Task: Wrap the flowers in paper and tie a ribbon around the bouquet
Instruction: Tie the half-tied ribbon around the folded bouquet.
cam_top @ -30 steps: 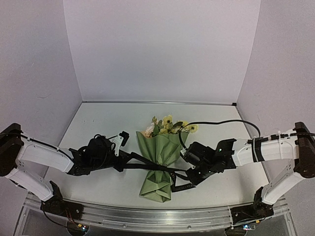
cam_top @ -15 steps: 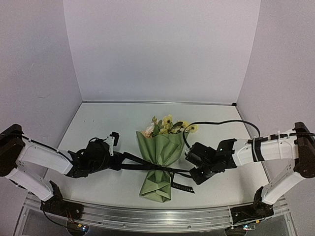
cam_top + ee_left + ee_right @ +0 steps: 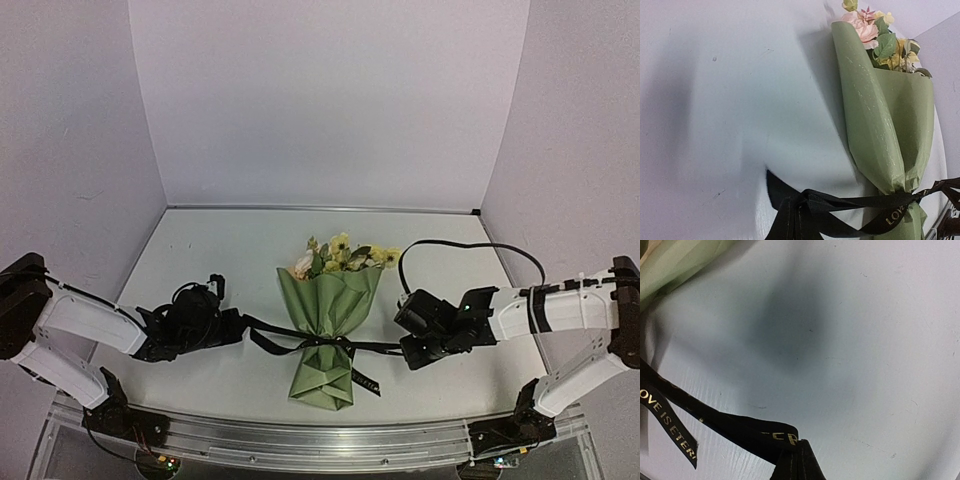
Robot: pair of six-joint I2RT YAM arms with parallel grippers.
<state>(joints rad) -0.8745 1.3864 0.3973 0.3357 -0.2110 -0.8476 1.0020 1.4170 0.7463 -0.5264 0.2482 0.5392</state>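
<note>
The bouquet lies flat on the bench. Its paper is olive-green and creased, rolled into a cone whose wide rim points to the far side. The flowers, pale yellow with one pink bloom and green leaves, poke out past the paper's rim. The ribbon, narrow and black with gold lettering, is knotted around the paper's narrow waist, pinching it in; below that the paper flares into a folded foot. From the paper, ribbon strands stretch out left and right, and a short loose end lies just right of the paper's foot
</note>
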